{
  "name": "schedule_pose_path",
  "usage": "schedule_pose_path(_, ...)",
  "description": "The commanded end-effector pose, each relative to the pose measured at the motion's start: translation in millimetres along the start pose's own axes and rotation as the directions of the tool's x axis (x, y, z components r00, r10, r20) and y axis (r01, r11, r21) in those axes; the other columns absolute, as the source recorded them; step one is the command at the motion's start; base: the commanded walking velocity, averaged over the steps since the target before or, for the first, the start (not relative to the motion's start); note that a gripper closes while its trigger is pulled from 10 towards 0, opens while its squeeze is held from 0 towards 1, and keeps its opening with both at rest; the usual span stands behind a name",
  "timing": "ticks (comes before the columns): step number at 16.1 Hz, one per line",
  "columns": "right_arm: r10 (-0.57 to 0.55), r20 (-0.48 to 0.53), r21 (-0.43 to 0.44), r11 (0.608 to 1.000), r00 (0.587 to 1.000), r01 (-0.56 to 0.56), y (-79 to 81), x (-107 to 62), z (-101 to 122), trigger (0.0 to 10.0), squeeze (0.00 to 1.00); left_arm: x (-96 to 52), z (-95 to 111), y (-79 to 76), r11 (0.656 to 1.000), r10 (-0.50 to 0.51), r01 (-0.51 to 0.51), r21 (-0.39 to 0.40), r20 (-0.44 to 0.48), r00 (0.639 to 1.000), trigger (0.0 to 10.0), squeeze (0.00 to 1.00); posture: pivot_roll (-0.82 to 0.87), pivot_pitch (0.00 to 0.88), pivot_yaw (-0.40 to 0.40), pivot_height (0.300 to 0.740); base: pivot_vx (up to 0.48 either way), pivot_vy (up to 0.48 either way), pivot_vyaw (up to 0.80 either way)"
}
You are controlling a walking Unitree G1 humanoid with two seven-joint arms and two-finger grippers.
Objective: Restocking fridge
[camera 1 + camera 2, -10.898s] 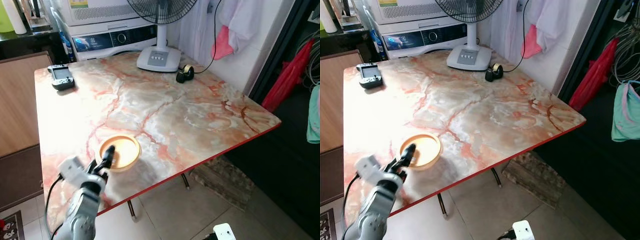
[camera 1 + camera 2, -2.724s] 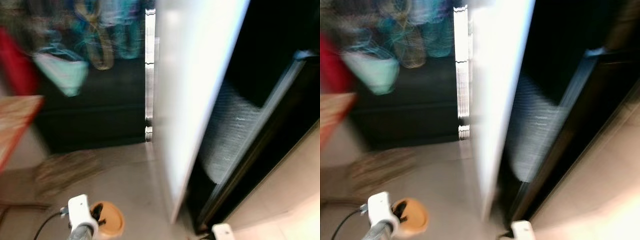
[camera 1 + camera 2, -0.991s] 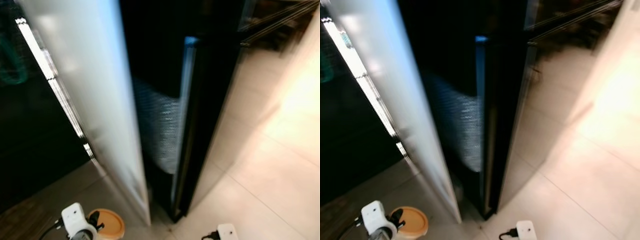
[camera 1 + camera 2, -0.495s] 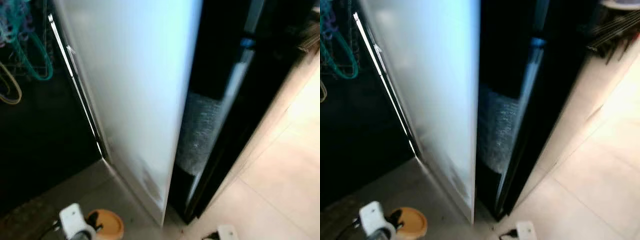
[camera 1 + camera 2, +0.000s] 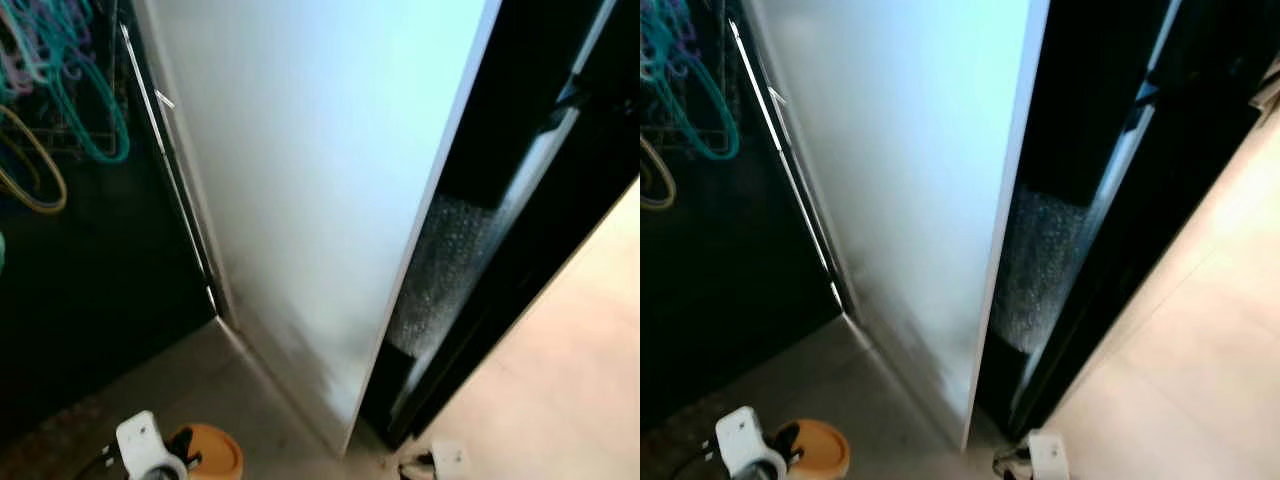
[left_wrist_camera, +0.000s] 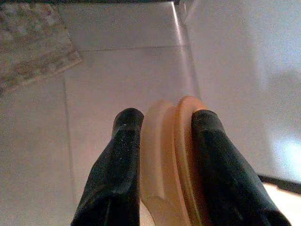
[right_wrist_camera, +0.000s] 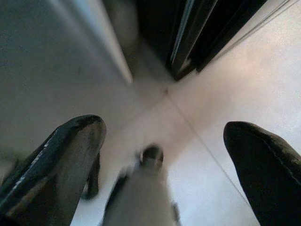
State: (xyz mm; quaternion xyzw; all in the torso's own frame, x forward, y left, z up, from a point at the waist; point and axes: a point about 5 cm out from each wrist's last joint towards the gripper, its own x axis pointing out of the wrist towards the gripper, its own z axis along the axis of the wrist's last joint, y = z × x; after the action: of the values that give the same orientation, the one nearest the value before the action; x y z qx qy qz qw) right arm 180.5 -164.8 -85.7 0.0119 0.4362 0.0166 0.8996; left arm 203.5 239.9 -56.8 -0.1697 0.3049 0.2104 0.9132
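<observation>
My left gripper (image 6: 164, 125) is shut on the rim of a shallow orange bowl (image 6: 167, 155), one black finger on each side of its wall. In the eye views the bowl (image 5: 215, 452) hangs low at the lower left, above the grey floor, beside the left arm's white wrist (image 5: 140, 445). Ahead stands a tall white panel (image 5: 320, 170); a dark gap (image 5: 480, 140) and a black glossy edge (image 5: 530, 200) lie to its right. A bubbled grey surface (image 5: 445, 255) shows inside the gap. My right gripper (image 7: 169, 132) is open over the tiled floor with nothing between its fingers.
Teal and yellow clothes hangers (image 5: 55, 100) hang in a dark space left of the white panel. A metal strip (image 5: 170, 170) runs down the panel's left edge. Pale floor tiles (image 5: 560, 370) spread out to the right. A woven mat corner (image 6: 33, 42) lies on the floor.
The whole picture has shifted as the camera moved, so the white panel now takes up more of the view. The bowl stays held low in the left gripper.
</observation>
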Motion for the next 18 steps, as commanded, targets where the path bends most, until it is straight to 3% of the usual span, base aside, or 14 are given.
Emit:
schedule_pose_path(1,-0.074,0.168,0.031,0.997,0.983,0.069,-13.8,6.0,52,10.0,0.00,0.5,-1,-6.1,1.000,-0.016,0.016,-0.002,-0.005,1.000,10.0,0.00,0.01,0.012,0.008,0.740,0.000,0.000,0.00)
schedule_pose_path(2,-0.109,0.235,0.070,0.993,0.966,0.095,-19.1,6.3,73,10.0,0.00,0.5,-1,-5.9,1.000,-0.016,0.016,0.000,-0.005,1.000,10.0,0.00,0.01,0.012,0.008,0.740,0.000,0.000,0.00)
schedule_pose_path(3,-0.113,0.239,0.074,0.992,0.964,0.098,-19.5,6.2,74,10.0,0.00,0.5,-1,-5.9,1.000,-0.016,0.016,0.000,-0.005,1.000,10.0,0.00,0.01,0.012,0.008,0.740,0.000,0.000,0.00)
schedule_pose_path(5,-0.188,0.376,0.147,0.979,0.907,0.142,-30.2,2.1,109,10.0,0.00,0.0,-2,-5.2,1.000,-0.015,0.015,0.002,-0.007,1.000,10.0,0.00,0.00,0.014,0.007,0.740,0.000,0.000,0.00)
schedule_pose_path(6,-0.183,0.396,0.146,0.980,0.900,0.136,-29.6,1.6,113,10.0,0.21,0.0,-3,-5.2,1.000,-0.015,0.015,0.003,-0.008,1.000,10.0,0.00,0.00,0.014,0.007,0.740,0.000,0.000,0.00)
schedule_pose_path(7,-0.166,0.449,0.130,0.984,0.878,0.120,-26.8,-0.3,124,10.0,0.53,0.0,-3,-5.3,1.000,-0.015,0.015,0.004,-0.009,1.000,10.0,0.00,0.00,0.012,0.008,0.740,0.000,0.000,0.00)
schedule_pose_path(8,-0.161,0.498,0.135,0.985,0.852,0.108,-24.4,-2.5,134,10.0,1.00,-0.1,-3,-5.2,1.000,-0.016,0.016,0.005,-0.009,1.000,10.0,0.00,0.00,0.011,0.006,0.740,0.000,0.000,0.00)
schedule_pose_path(10,-0.170,0.540,0.137,0.984,0.824,0.113,-23.2,-5.0,142,10.0,1.00,-0.1,-3,-5.1,1.000,-0.015,0.015,0.004,-0.009,1.000,10.0,0.00,0.00,0.010,0.004,0.740,0.000,0.000,0.00)
schedule_pose_path(12,-0.218,0.612,0.140,0.976,0.760,0.167,-24.6,-11.5,152,10.0,1.00,-0.8,-4,-3.7,1.000,-0.013,0.013,0.008,-0.013,1.000,10.0,0.00,0.00,0.011,0.005,0.740,0.000,0.000,0.00)
schedule_pose_path(14,-0.227,0.649,0.136,0.974,0.726,0.183,-25.4,-15.1,162,10.0,1.00,-1.2,-5,-2.9,1.000,-0.011,0.011,0.012,-0.017,1.000,10.0,0.00,0.00,0.011,0.005,0.740,0.000,0.000,0.00)
schedule_pose_path(15,-0.217,0.654,0.129,0.976,0.725,0.176,-24.7,-15.3,164,10.0,0.86,-1.2,-6,-2.9,1.000,-0.011,0.011,0.013,-0.017,1.000,10.0,0.00,0.00,0.011,0.005,0.740,0.000,0.000,0.00)
schedule_pose_path(16,-0.201,0.659,0.118,0.979,0.725,0.164,-23.3,-15.2,166,10.0,0.59,-1.2,-6,-3.0,1.000,-0.011,0.011,0.014,-0.017,1.000,10.0,0.00,0.00,0.011,0.005,0.740,0.000,0.000,0.00)
schedule_pose_path(17,-0.180,0.663,0.105,0.983,0.727,0.147,-21.3,-15.1,169,10.0,0.00,-1.2,-6,-3.0,1.000,-0.011,0.011,0.014,-0.017,1.000,10.0,0.00,0.00,0.011,0.005,0.740,0.000,0.000,0.00)
schedule_pose_path(18,-0.138,0.668,0.085,0.990,0.732,0.109,-16.2,-14.4,173,10.0,0.00,-1.1,-5,-3.2,1.000,-0.012,0.013,0.015,-0.017,1.000,10.0,0.00,0.00,0.010,0.005,0.740,0.000,0.000,0.00)
